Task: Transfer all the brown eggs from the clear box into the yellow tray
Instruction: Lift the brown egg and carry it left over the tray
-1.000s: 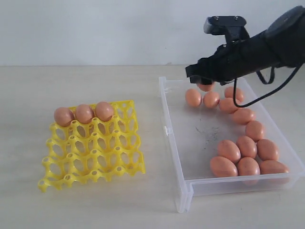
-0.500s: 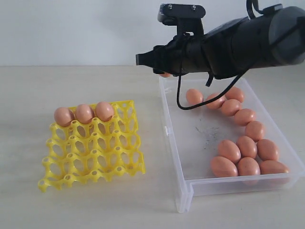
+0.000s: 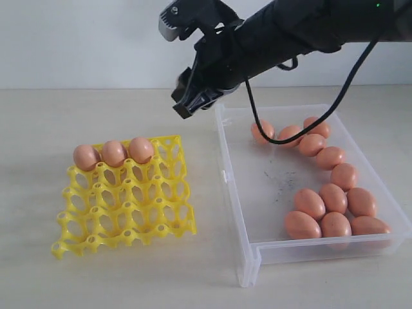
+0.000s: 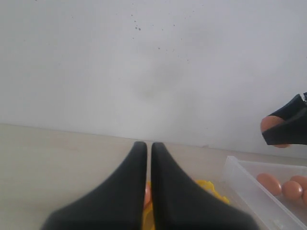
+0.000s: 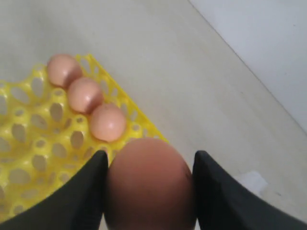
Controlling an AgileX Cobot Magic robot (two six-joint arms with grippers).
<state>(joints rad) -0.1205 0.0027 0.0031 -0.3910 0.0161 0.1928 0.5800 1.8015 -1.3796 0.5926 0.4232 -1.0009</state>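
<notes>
**Right jaws.** The right jaws were clamped on one brown egg (image 5: 149, 187). A black finger (image 5: 79, 196) pressed against each side of the shell. The jaws stood wide, filled by the egg's breadth. The exterior view placed this grip in the air above the bench (image 3: 96, 277), between the yellow tray (image 3: 129, 206) and the clear box (image 3: 257, 252), nearer the box's far corner.

**Left jaws.** The left jaws were closed, with the finger (image 4: 129, 177) faces nearly touching and nothing between them.

**Differences between views.**
- Both wrist views showed the shell contact.
- The left wrist view showed the carried egg (image 4: 270, 125) from the side, against the pale wall (image 4: 144, 57).
- In the exterior view the egg was hidden behind the black arm (image 3: 270, 38).

**Tray.** Three brown eggs (image 3: 114, 152) sat side by side in the far row, with the fourth cup of that row open. All nearer rows were unfilled.

**Box.** Twelve eggs (image 3: 333, 198) lay loose along the far, right and near walls, most of them touching a neighbour. Dark specks (image 3: 280, 180) marked the bare floor. A black cable (image 3: 335, 106) hung from the arm over the far eggs.
</notes>
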